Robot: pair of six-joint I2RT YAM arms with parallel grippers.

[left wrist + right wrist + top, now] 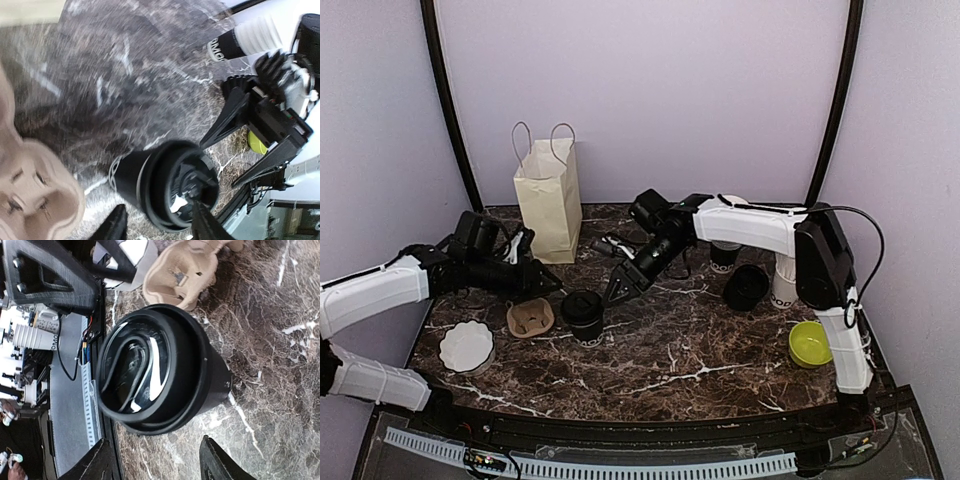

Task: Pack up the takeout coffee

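A takeout coffee cup [585, 315] with a black lid stands upright on the marble table between both grippers. My left gripper [548, 285] is open just left of it. In the left wrist view the cup [165, 185] lies ahead of that gripper [162, 227], with one fingertip [205, 220] in front of the lid rim and the other off to the side. My right gripper [613, 295] is open at the cup's right. The cup [160, 372] sits just beyond that gripper [160, 465], with bare table between the tips. A second cup [725, 256] stands under the right arm.
A beige pulp cup carrier [530, 318] lies left of the cup, and a paper bag [548, 200] stands behind it. A white bowl [467, 346] is at front left, a green bowl [809, 343] at right. A black object [747, 287] and a white cup [783, 282] are nearby.
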